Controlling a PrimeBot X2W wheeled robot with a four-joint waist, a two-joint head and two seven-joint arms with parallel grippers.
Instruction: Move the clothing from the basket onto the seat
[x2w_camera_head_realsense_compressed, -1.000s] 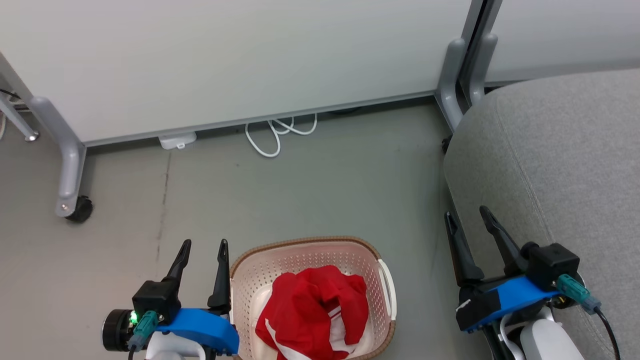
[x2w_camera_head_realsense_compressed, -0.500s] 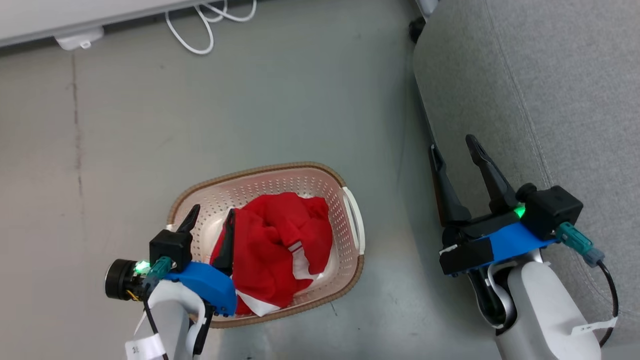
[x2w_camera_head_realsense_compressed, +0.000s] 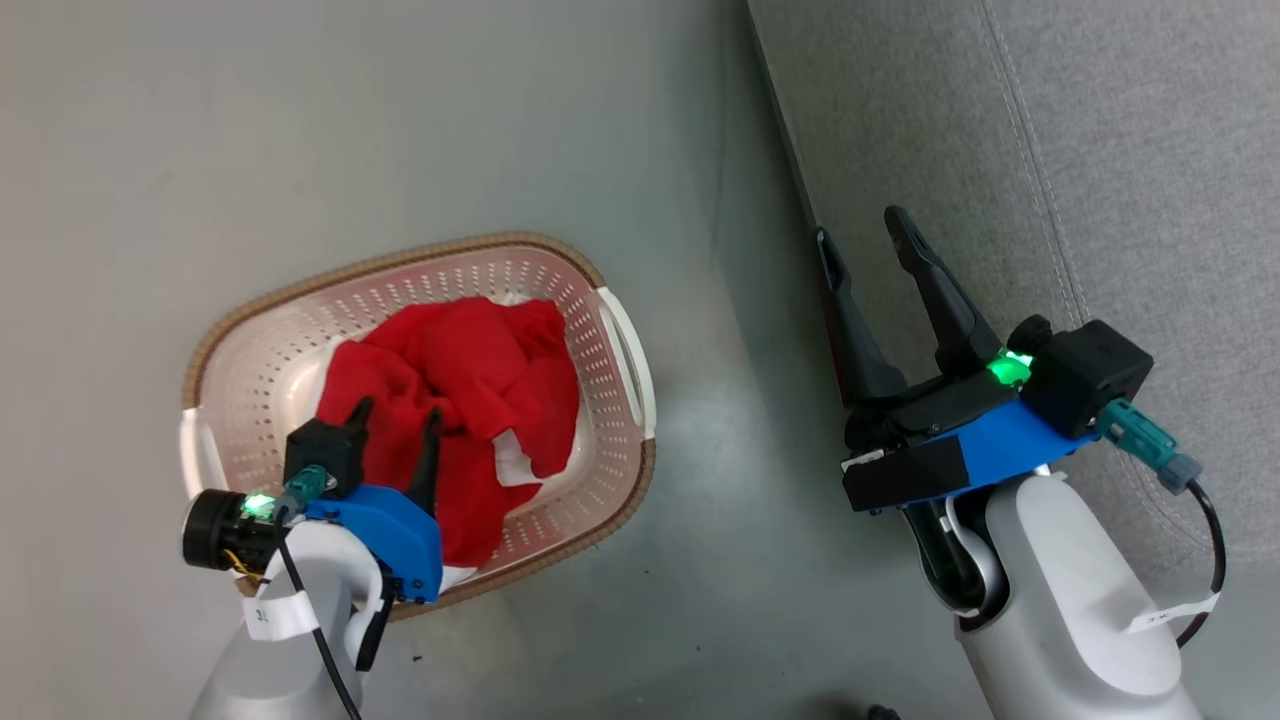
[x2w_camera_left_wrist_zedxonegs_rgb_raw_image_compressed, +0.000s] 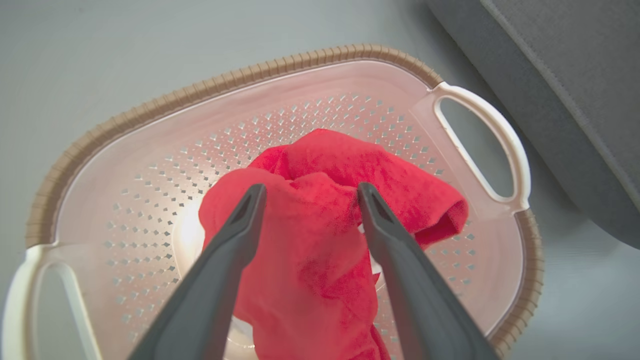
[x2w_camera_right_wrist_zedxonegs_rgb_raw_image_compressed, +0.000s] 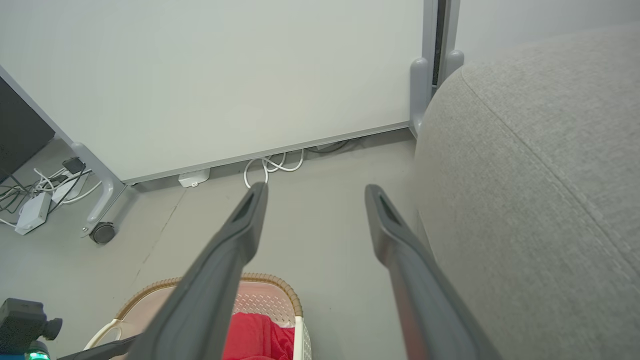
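The cream basket (x2w_camera_head_realsense_compressed: 400, 262) with a brown rim stands on the grey floor, left of the grey seat (x2w_camera_head_realsense_compressed: 1100, 150). The red clothing (x2w_camera_head_realsense_compressed: 470, 370) lies crumpled inside it, with white trim showing. My left gripper (x2w_camera_head_realsense_compressed: 398, 410) hangs open over the near side of the basket. In the left wrist view its gripper (x2w_camera_left_wrist_zedxonegs_rgb_raw_image_compressed: 311, 187) straddles the top of the clothing (x2w_camera_left_wrist_zedxonegs_rgb_raw_image_compressed: 310, 240) with nothing held, inside the basket rim (x2w_camera_left_wrist_zedxonegs_rgb_raw_image_compressed: 200, 90). My right gripper (x2w_camera_head_realsense_compressed: 858, 225) is open and empty beside the seat's edge; the right wrist view shows the gripper (x2w_camera_right_wrist_zedxonegs_rgb_raw_image_compressed: 316, 187) over floor, next to the seat (x2w_camera_right_wrist_zedxonegs_rgb_raw_image_compressed: 525, 175).
A strip of bare floor (x2w_camera_head_realsense_compressed: 720, 420) separates basket and seat. The right wrist view shows a white partition (x2w_camera_right_wrist_zedxonegs_rgb_raw_image_compressed: 200, 75) on grey wheeled feet (x2w_camera_right_wrist_zedxonegs_rgb_raw_image_compressed: 102, 232), a coiled white cable (x2w_camera_right_wrist_zedxonegs_rgb_raw_image_compressed: 270, 167) at its base, and adapters with cords (x2w_camera_right_wrist_zedxonegs_rgb_raw_image_compressed: 35, 205) at far left.
The head camera has tilted down, so the partition has left its view. My left gripper has moved from beside the basket to over the clothing. Both grippers remain open.
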